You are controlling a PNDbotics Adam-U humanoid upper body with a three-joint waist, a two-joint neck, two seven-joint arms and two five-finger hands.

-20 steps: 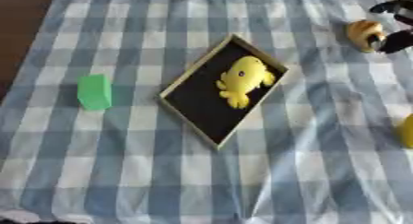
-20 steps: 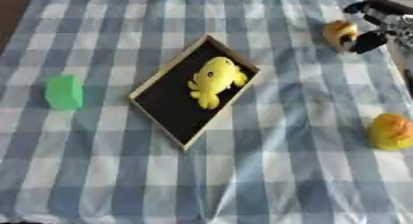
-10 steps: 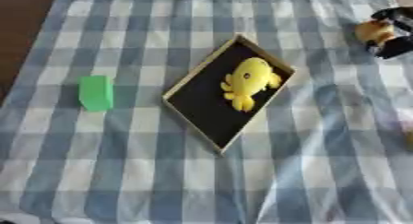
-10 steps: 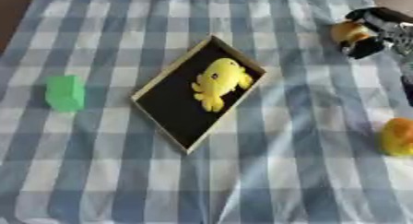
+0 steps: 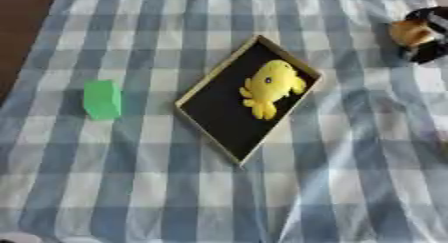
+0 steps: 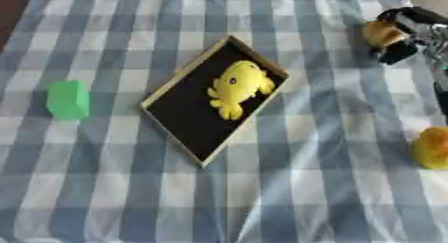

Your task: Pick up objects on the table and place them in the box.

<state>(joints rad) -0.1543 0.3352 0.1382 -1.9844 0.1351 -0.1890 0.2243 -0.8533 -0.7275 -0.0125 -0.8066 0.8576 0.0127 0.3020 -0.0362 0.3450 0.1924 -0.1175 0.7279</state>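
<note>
Nearest zone: the counter, covered with a blue-and-white checked cloth, carries nothing in its front strip; the left hand appears in neither view.

Middle zone, right edge: a yellow-orange rounded object lies on the cloth, well apart from the box; it is cut off by the edge of the right eye view, and its kind cannot be determined; judged from its position, it is one of the items awaiting pickup.

Middle zone, centre: the box is a shallow rectangular tray with a pale rim and a black floor; it lies rotated, one corner toward the far side; this open-topped, low-walled form suits placement from above. Contents: one yellow soft toy, lying in the far half of the box; the near half of the floor is bare, which leaves space for further items.

Middle zone, left: a green block rests on the cloth, well apart from the box and not yet collected.

Far zone, right: the right hand enters from the upper right corner; its fingers are open around an orange-yellow round object. Whether that object is lifted clear of the cloth cannot be determined; judged from the task, the current step is its pickup, with transfer to the box not yet done.
</note>
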